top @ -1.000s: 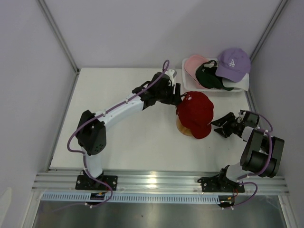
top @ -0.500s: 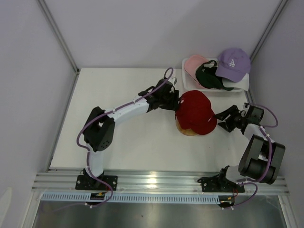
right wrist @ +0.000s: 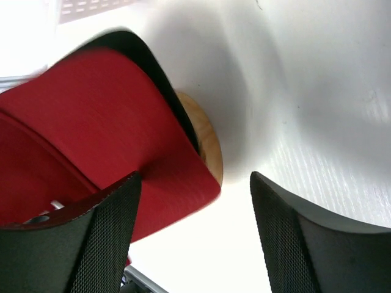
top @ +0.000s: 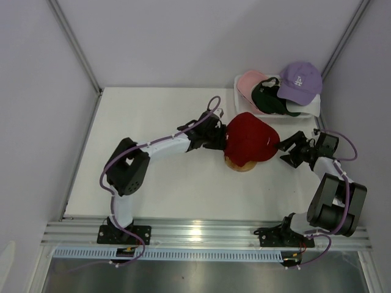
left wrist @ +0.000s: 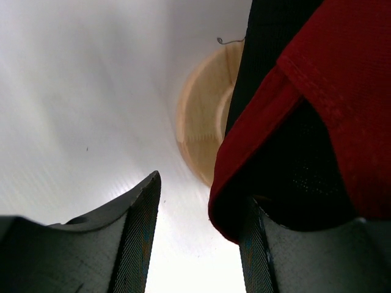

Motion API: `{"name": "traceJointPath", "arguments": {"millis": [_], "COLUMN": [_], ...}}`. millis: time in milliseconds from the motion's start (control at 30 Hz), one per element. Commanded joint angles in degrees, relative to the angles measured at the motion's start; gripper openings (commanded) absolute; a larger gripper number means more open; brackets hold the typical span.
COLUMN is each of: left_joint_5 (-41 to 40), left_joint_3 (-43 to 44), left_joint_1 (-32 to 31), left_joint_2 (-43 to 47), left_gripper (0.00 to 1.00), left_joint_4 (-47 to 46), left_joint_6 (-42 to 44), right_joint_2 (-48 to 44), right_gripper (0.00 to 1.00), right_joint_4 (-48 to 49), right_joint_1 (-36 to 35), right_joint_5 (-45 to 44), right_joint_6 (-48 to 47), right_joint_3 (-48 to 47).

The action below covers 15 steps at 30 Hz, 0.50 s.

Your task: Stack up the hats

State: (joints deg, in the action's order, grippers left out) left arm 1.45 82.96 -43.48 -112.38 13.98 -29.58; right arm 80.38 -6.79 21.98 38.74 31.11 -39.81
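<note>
White tabletop (top: 159, 122) carries a round wooden stand (top: 235, 165) wearing the red fabric cap (top: 249, 141) — left gripper (top: 222, 140) and right gripper (top: 282, 148) flank it, jaws parted, gripping nothing. Seat the crown squarely — pull both sides down evenly.

Red cap (top: 249, 139) — matt woven cloth; stand (left wrist: 201, 125) — smooth pale wood.

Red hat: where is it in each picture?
Top view: red hat just right of centre.
Left wrist: red hat fills the upper right.
Right wrist: red hat fills the left side.
Shared landmark: the wooden stand under it, in all three.
</note>
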Motion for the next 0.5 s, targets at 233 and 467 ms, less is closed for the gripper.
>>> {"name": "traceJointPath", "arguments": {"millis": [233, 467], "left_joint_5": [-2.1, 0.2], "left_joint_3": [-8.2, -9.0], "left_joint_1": [0.5, 1.8], "left_joint_2": [4.8, 7.9], "left_gripper": [0.52, 0.53], "left_joint_4": [6.8, 7.4], "left_joint_6": [-0.4, -0.8], "right_joint_2": [-0.6, 1.2], "right_gripper": [0.78, 0.81], "right_joint_4": [5.2, 19.8], "right_joint_1": [-1.8, -2.0], "right_joint_5": [1.6, 3.4], "right_joint_6": [2.5, 8.4], "right_joint_3": [-1.0, -0.1]}}
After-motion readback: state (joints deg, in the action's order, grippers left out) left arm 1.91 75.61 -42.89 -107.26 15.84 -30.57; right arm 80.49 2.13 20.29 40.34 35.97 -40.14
